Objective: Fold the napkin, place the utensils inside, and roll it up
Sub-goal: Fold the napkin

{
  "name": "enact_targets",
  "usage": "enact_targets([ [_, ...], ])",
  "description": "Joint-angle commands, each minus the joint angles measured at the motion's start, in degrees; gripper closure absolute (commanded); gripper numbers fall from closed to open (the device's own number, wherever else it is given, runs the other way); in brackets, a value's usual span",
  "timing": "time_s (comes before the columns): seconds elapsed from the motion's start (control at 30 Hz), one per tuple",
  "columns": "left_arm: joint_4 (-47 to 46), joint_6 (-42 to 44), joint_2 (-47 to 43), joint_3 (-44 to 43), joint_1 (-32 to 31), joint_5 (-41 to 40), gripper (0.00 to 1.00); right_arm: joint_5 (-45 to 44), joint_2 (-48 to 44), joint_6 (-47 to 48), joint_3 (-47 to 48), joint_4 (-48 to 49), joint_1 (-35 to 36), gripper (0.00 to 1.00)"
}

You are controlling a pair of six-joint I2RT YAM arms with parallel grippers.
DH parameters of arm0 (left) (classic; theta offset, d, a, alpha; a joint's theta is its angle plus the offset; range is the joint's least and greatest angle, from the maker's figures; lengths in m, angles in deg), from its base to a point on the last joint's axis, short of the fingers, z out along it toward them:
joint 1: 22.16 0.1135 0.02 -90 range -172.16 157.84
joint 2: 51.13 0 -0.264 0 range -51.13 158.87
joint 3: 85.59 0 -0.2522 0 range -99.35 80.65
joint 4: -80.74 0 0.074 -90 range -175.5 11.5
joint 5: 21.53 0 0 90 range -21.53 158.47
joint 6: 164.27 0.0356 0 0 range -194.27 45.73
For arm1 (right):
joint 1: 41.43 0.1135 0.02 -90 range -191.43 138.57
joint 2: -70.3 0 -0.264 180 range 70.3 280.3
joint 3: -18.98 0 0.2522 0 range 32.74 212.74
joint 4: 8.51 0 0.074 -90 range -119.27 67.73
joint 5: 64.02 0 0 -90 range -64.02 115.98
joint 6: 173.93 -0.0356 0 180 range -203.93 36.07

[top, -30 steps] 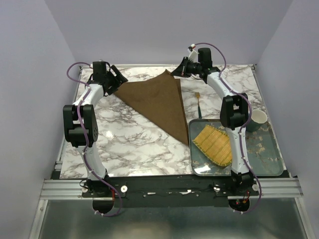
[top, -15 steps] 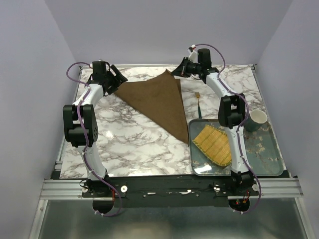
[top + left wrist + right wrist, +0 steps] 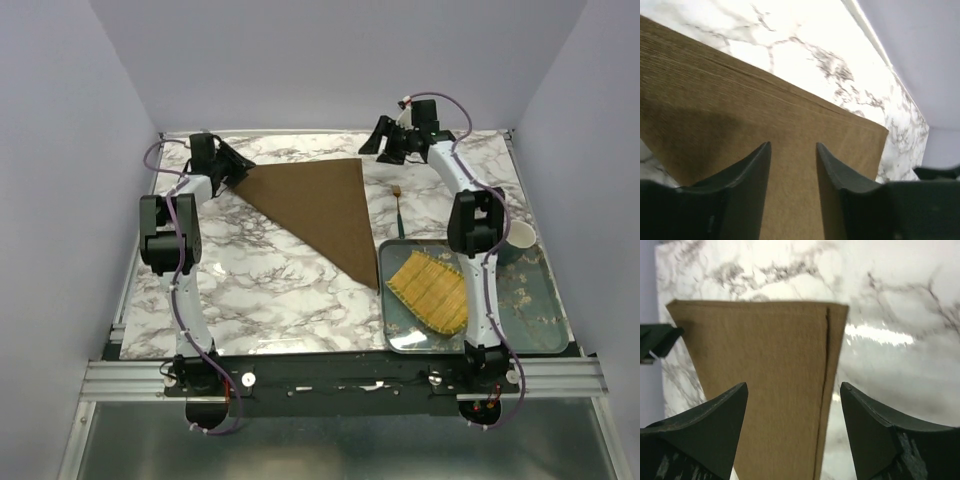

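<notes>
Jaws: the right gripper [image 3: 792, 385] stands wide apart with nothing between; the left gripper [image 3: 791, 147] is parted by a narrow gap, with cloth showing through it and no pinch to be seen
Under the jaws: the napkin [image 3: 325, 205], a brown triangle flat on the table [image 3: 270, 285], with one far corner beneath each gripper and its long point running back toward the bases
Beyond the right jaws: the fork [image 3: 398, 205], just beside the napkin's right edge but apart from it, between those jaws and the tray [image 3: 525, 305]
Step in hand: probably taking hold of the finished fold — bring both grippers down to its far corners, and check that the layers stay matched before going for the fork
Count: one napkin, one fork, one tray, one bamboo mat [image 3: 428, 290], one mug [image 3: 520, 238]
</notes>
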Motion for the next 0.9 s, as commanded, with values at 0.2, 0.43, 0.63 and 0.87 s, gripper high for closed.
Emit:
enact_targets([
  [0.2,4.59,-4.83,6.81,-5.21,4.33,-1.31,0.56,-7.24,-25.84,11.71,-29.99,-7.35,10.0,0.3],
  [0.43,19.02,0.35,7.86,-10.22,6.79,-4.47,0.53,-12.17,-29.27,12.06,-43.35,-4.46,18.1,0.45],
  [0.63,23.0,6.33,5.93,-9.35,9.16,-6.6,0.52,-15.86,-35.33,11.45,-54.27,0.82,21.7,0.51],
  [0.87,25.02,11.78,3.3,-9.52,10.13,-8.35,0.51,-18.85,-38.06,10.57,-61.92,2.4,24.43,0.52],
])
